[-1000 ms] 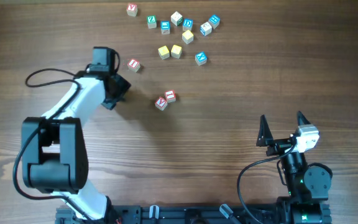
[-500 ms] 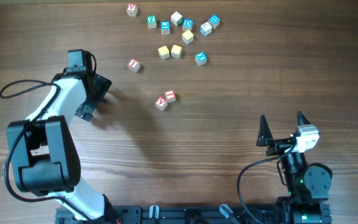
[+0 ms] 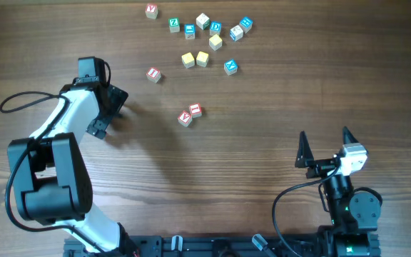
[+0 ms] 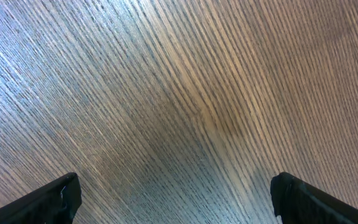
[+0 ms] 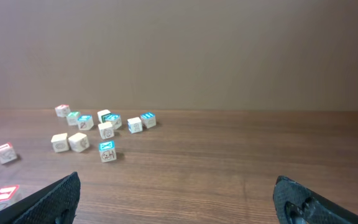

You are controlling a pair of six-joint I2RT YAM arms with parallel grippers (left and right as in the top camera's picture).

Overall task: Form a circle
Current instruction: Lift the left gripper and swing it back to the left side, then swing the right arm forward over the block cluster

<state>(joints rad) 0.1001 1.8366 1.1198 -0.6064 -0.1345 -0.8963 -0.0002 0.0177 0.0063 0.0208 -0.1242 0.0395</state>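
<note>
Fingers of my left gripper and right gripper stood apart (holding nothing), away from the scattered blocks.

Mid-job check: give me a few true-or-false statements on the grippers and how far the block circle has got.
1. The left gripper and the right gripper are both open and empty. True.
2. The circle is formed. False: the lettered blocks lie in a loose scatter, with no ring.
3. Two red-lettered blocks sit side by side, apart from the main cluster. True.
4. A block lies between the left gripper's fingers. False: its wrist view shows only bare table.
</note>
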